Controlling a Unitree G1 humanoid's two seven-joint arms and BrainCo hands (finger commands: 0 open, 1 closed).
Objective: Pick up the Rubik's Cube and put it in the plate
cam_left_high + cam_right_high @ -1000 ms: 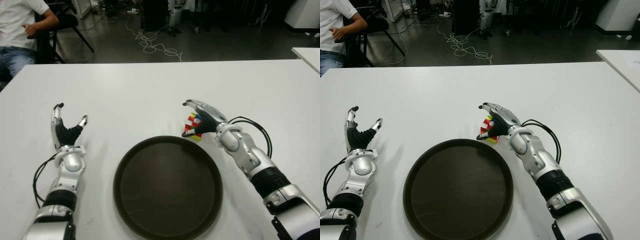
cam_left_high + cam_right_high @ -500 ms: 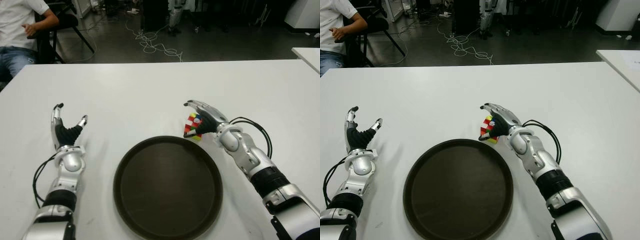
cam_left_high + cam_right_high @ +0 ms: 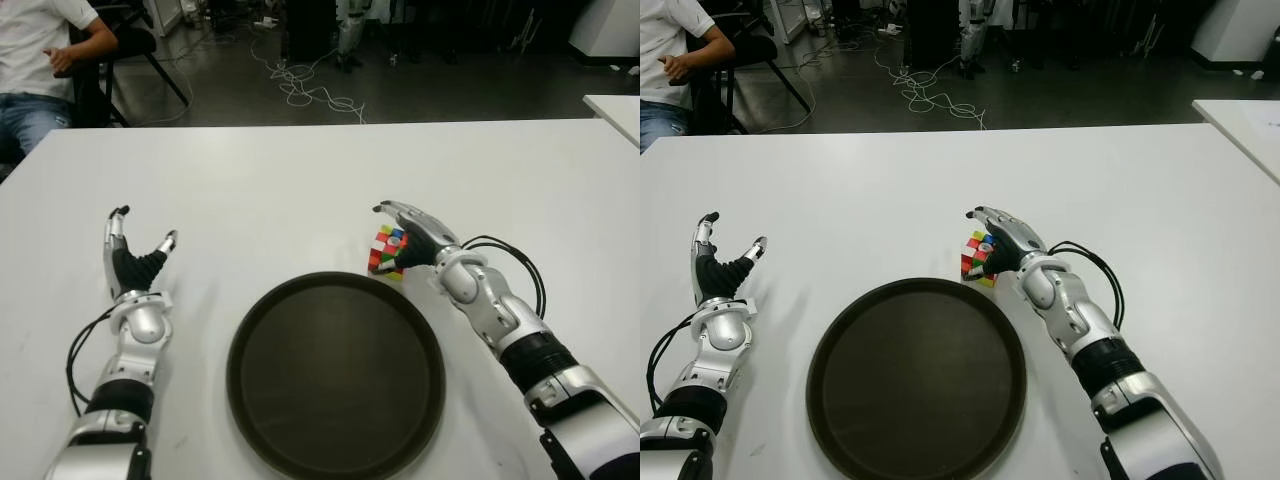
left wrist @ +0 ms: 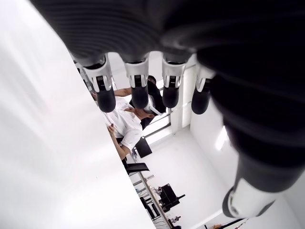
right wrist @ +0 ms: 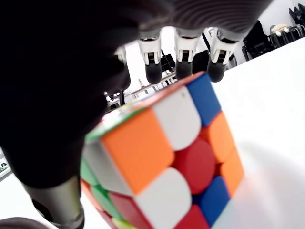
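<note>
Since a second before, our right hand [image 3: 408, 238] had edged slightly along the Rubik's Cube [image 3: 388, 252], which sat on the table [image 3: 300, 180] just beyond the plate [image 3: 336, 372], right of its middle. We judged the grasp unfinished: fingers [image 5: 183, 55] open around the cube, not clamped, so closing came next. Our left hand [image 3: 132, 262] showed left of the plate, fingers spread, empty.

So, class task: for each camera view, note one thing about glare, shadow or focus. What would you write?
Left eye view: the white table is evenly lit, and the dark plate shows only a soft sheen. Right wrist view: the Rubik's Cube is fairly clear, while the right hand is a dark, blurred mass in front. Left wrist view: the left hand is dark against a washed-out white table.
</note>
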